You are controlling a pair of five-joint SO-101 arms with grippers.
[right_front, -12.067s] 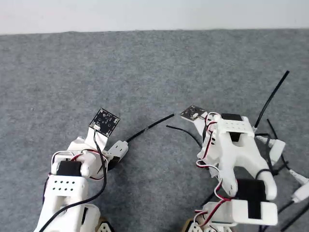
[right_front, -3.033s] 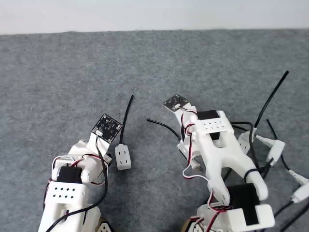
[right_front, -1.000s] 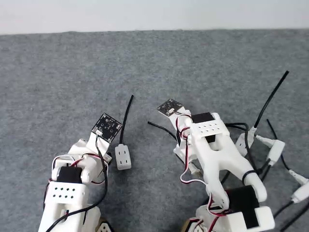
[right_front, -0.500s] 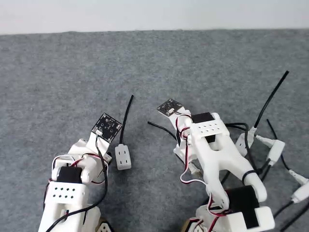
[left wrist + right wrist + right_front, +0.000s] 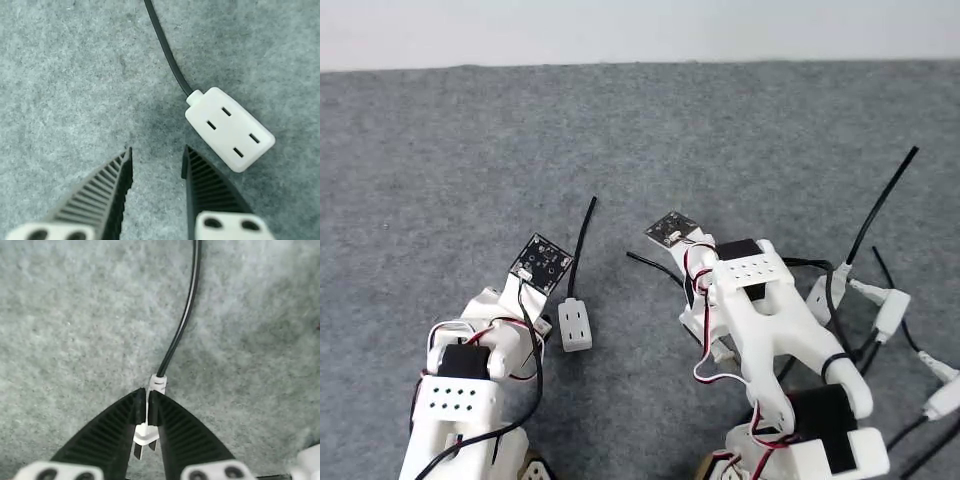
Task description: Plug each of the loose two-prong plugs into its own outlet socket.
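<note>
**Plug under the gripper, right arm swung in**

High view: in the last few seconds my right arm (image 5: 760, 300) has shifted toward the outlet socket (image 5: 575, 326), which lies flat on the grey mat (image 5: 440, 150). Gripping the plug looks next.

Left wrist view: my left gripper (image 5: 157, 150) hangs part open and empty, just short of the socket.

Right wrist view: my right gripper (image 5: 148, 391) is shut and empty above the two-prong plug (image 5: 146, 431), prongs toward the wrist.
</note>
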